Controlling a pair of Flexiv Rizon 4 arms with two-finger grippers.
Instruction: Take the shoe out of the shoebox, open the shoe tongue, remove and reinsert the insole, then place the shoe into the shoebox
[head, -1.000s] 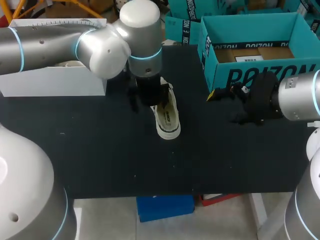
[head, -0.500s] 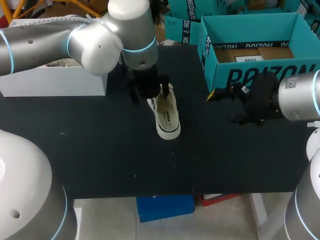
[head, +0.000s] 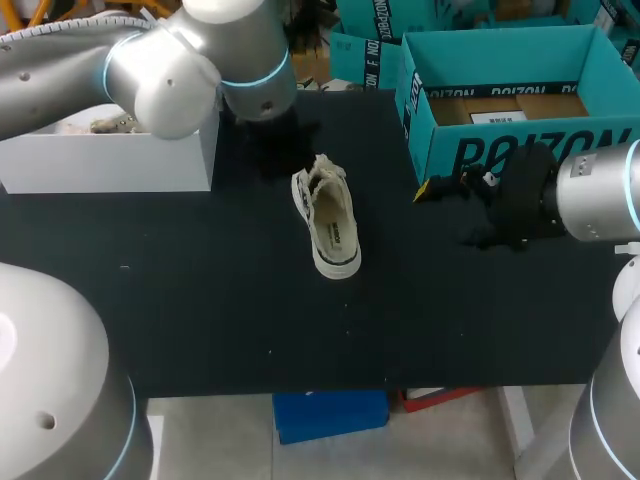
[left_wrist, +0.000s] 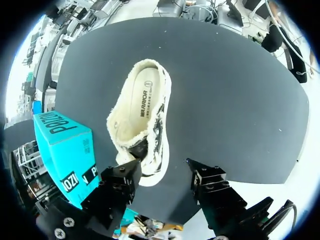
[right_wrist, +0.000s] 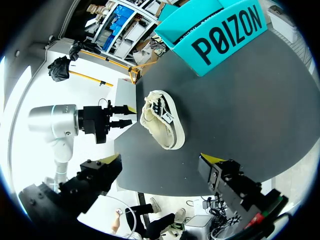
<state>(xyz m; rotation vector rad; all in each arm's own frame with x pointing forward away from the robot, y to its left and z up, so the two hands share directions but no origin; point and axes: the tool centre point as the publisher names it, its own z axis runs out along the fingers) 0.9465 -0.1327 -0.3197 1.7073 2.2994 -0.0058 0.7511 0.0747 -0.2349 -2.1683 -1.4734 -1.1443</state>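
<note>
Black table (head: 200, 300), shoe out on it.

Left gripper (left_wrist: 162, 169): fingers apart, holding nothing. It hangs over the shoe (left_wrist: 142, 120). One end of the shoe shows just beside one finger (left_wrist: 117, 182), with no contact I can make out. Its yellow tips do not show in its own view.

Right gripper (right_wrist: 160, 160): fingers apart, empty, well clear of the shoe, yellow tips showing.

Shoe: off-white, sole down, frayed mouth turned toward the left arm (head: 150, 70), heel away from it. The insole (left_wrist: 145, 97) lies inside and is seen from the left wrist and the head. The head view gives its print inside a ragged opening.

Hard to make out: the head view loses the left gripper's fingers, black on black under the wrist, near the shoe's mouth. The right wrist view settles it, showing them parted beside the shoe. In the head view the right gripper is a dark mass with one yellow tip, between shoe and shoebox (head: 520, 150).

Shoebox: teal, open, apart from the shoe, cut off at the head view's edge. Only the head view looks into it, showing brown card and a white label on its floor.

White box (head: 100, 165): on the shoe's other side, partly hidden by the left arm. Something pale sits in it; I cannot tell what.
</note>
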